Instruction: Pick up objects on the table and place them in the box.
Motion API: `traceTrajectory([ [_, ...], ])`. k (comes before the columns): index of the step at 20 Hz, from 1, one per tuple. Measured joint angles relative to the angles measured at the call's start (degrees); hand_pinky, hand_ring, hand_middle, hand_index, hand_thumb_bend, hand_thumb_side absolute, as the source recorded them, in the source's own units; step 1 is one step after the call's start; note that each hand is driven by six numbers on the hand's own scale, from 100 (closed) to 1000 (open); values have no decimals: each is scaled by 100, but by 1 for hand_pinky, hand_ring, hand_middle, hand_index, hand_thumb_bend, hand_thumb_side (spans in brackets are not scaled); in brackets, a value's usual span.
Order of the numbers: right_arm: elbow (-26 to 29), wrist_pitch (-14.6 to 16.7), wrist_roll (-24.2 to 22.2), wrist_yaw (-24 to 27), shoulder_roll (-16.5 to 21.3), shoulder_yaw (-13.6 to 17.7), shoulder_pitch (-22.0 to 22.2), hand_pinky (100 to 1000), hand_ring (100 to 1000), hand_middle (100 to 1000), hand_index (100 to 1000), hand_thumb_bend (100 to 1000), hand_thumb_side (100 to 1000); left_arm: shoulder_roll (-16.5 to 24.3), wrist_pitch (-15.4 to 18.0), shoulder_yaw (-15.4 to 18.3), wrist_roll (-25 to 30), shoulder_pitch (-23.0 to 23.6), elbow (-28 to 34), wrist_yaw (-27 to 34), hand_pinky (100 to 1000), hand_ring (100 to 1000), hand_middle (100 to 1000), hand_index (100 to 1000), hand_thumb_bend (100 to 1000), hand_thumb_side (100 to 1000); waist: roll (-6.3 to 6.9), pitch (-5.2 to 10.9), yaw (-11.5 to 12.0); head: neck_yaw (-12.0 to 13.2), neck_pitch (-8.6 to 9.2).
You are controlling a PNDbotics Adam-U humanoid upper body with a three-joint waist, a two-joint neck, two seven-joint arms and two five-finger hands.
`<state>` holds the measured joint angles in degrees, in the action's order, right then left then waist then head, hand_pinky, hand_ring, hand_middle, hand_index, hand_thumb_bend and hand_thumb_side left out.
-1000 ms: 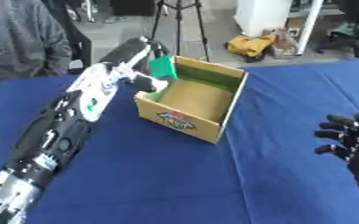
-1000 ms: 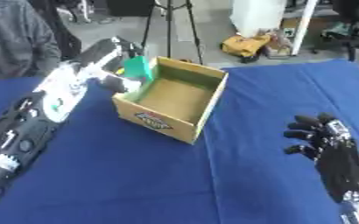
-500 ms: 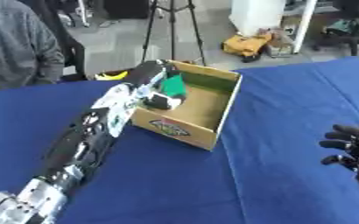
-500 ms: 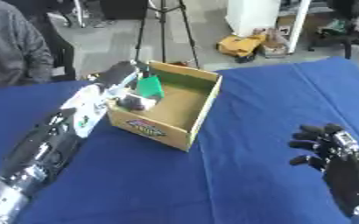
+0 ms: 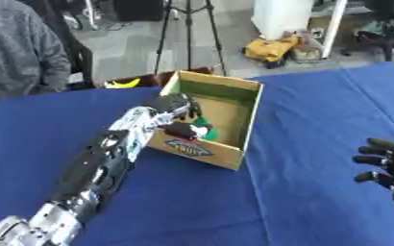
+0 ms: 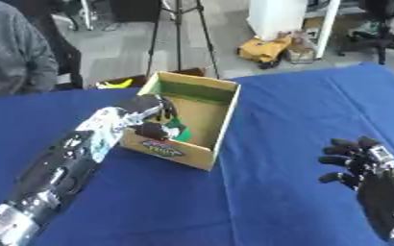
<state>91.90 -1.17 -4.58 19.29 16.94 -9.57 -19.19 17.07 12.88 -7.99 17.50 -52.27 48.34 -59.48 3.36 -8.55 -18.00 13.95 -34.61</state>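
- Left hand (image 5: pixel 183 129): fingers curled inside the box, around a green object (image 5: pixel 203 134); only part of that object shows, so its exact shape cannot be told.
- Right hand (image 6: pixel 364 169): fingers relaxed and slightly spread, pointing up and to the left, holding nothing; it shows near the lower right corner, above the cloth.
- Box (image 5: pixel 228 114): open-topped cardboard box, set askew on the table, with a printed label on its near outer wall.
- The left arm reaches from the lower left diagonally up to the box and crosses its near-left wall.
- Green object: located inside the box, by the middle of the near wall, touching the left hand.
- Table (image 5: pixel 301 120): covered with a blue cloth; the box stands on it left of centre, well apart from the right hand.
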Motion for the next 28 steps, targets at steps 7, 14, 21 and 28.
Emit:
traceTrajectory([
  [7, 0, 2, 2, 0, -1, 5, 14, 533, 726, 683, 800, 100, 960, 43, 23, 43, -323, 54, 343, 372, 696, 743, 770, 794, 745, 1000, -69, 40, 118, -32, 0],
  [14, 0, 40, 69, 0, -3, 108, 157, 533, 726, 684, 800, 100, 957, 697, -89, 136, -740, 667, 1970, 2078, 588, 623, 675, 751, 603, 954, -165, 151, 507, -246, -18],
  [21, 0, 65, 118, 0, -3, 163, 210, 533, 726, 684, 800, 100, 955, 1233, -788, 333, -876, 1336, 3736, 4142, 530, 574, 632, 747, 525, 940, -198, 185, 643, -362, -63],
  [28, 3, 116, 264, 0, -2, 326, 289, 533, 726, 684, 800, 100, 954, 729, -1238, 842, -1190, 2164, 4137, 4781, 513, 560, 621, 744, 468, 967, -275, 189, 1119, -642, -119],
])
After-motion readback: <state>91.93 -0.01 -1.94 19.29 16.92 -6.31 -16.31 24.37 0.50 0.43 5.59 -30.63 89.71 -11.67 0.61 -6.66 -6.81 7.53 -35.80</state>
